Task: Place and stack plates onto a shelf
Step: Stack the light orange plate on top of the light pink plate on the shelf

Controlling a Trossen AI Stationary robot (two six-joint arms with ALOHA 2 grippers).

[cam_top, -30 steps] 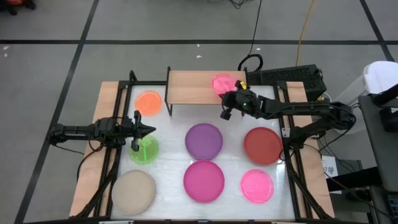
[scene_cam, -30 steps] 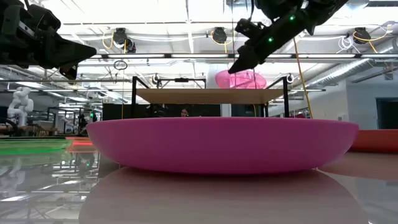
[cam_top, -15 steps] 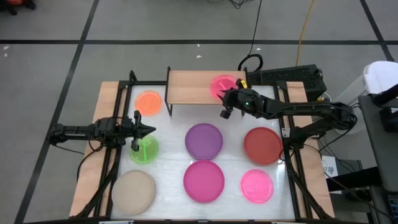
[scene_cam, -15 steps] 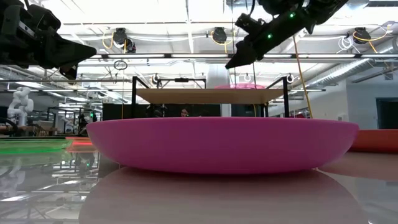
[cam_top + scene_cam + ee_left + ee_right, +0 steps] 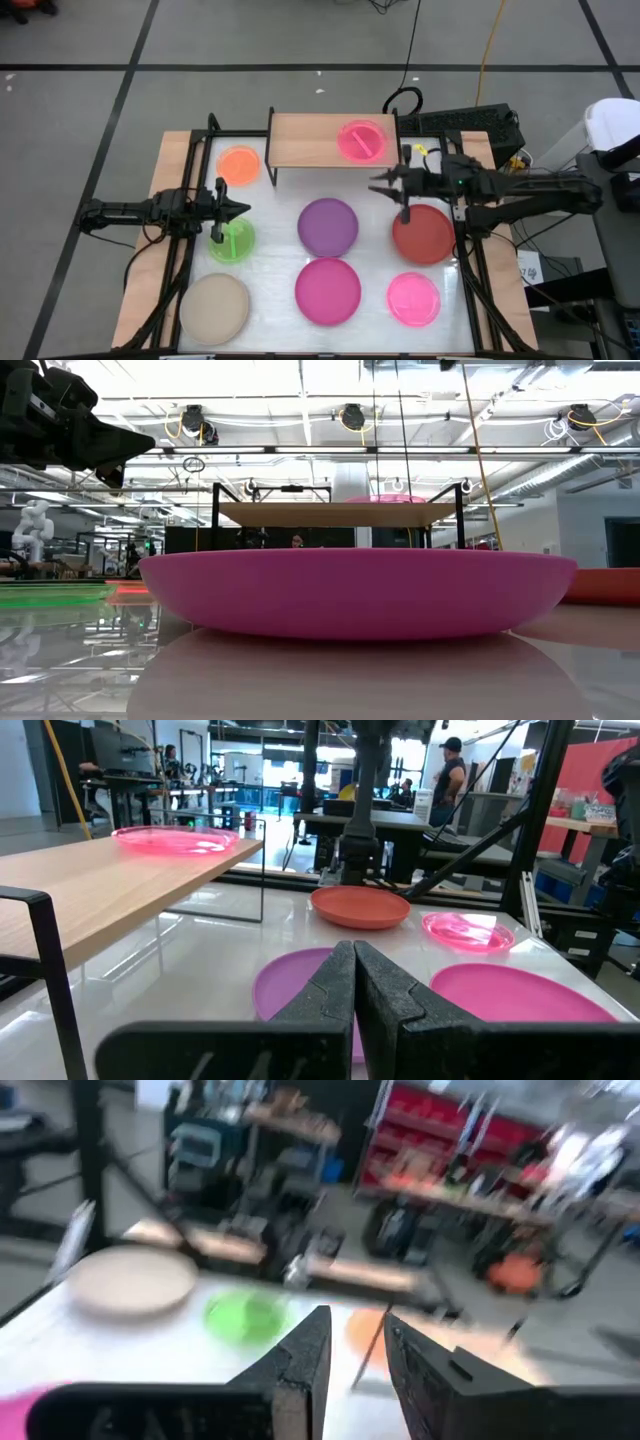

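Plates: one translucent pink plate (image 5: 361, 140) lies at the shelf's (image 5: 305, 140) right end. Right claw (image 5: 393, 190) hangs narrowly parted over the red plate's (image 5: 424, 235) far edge. Left claw (image 5: 236, 210), pinched shut, hovers above the green plate (image 5: 231, 243). Stacking the larger red one on that small pink could leave it tippy.

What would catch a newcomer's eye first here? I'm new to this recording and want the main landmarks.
Seven bright plates lie spread over the white table, the beige plate nearest the front. One translucent pink plate lies alone on the right part of the light-wood shelf at the back. The right gripper hangs open above the table in front of the shelf, beside the red plate; the left gripper is shut above the green plate.
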